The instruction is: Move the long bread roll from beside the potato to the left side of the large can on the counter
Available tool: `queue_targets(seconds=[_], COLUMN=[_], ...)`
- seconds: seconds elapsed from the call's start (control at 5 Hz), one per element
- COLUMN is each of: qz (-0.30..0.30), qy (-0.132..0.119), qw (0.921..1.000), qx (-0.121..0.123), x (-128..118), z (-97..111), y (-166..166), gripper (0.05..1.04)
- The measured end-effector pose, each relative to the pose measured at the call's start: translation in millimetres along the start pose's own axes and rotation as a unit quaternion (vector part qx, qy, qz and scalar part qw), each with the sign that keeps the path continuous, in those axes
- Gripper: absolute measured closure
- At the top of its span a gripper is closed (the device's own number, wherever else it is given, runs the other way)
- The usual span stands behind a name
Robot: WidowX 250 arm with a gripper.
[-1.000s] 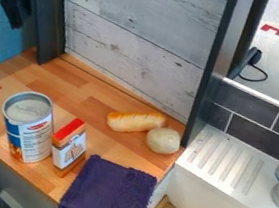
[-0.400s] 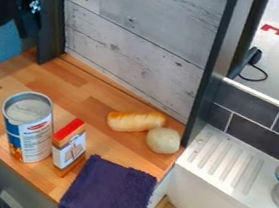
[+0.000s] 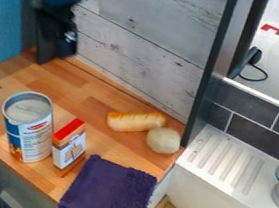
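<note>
I had swung my gripper (image 3: 61,46) farther into view, probably nearer working position (I couldn't tell its opening or grip); the can (image 3: 28,129) stood upright, just beside 1 box (image 3: 68,149).

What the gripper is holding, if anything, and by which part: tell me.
Nothing can be made out as held by the gripper; the can, box and bread loaf rest on the wooden counter, apart from it.

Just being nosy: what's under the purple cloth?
Wooden counter shows along the upper edge of the purple cloth; whatever lies beneath it is covered and cannot be seen.
</note>
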State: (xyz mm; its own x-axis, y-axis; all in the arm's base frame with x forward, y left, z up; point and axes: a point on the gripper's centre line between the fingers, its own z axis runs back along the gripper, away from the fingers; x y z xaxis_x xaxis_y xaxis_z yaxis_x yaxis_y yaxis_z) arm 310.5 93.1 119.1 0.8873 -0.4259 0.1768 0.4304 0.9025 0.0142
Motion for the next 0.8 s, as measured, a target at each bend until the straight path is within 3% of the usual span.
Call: queue_targets(seconds=[0.2,0.4,0.8], qz=[-0.05,-0.093,-0.149], qy=[0.02,0.017,0.02], qw=[0.9984,0.9953,0.9886], qx=[0.012,0.021,0.006], x=[26.1,46.4,64.0], z=[-25.1,-42.8,-79.3], y=[-6.2,-5.7,-9.7], gripper=[0.083,0.083,0.083])
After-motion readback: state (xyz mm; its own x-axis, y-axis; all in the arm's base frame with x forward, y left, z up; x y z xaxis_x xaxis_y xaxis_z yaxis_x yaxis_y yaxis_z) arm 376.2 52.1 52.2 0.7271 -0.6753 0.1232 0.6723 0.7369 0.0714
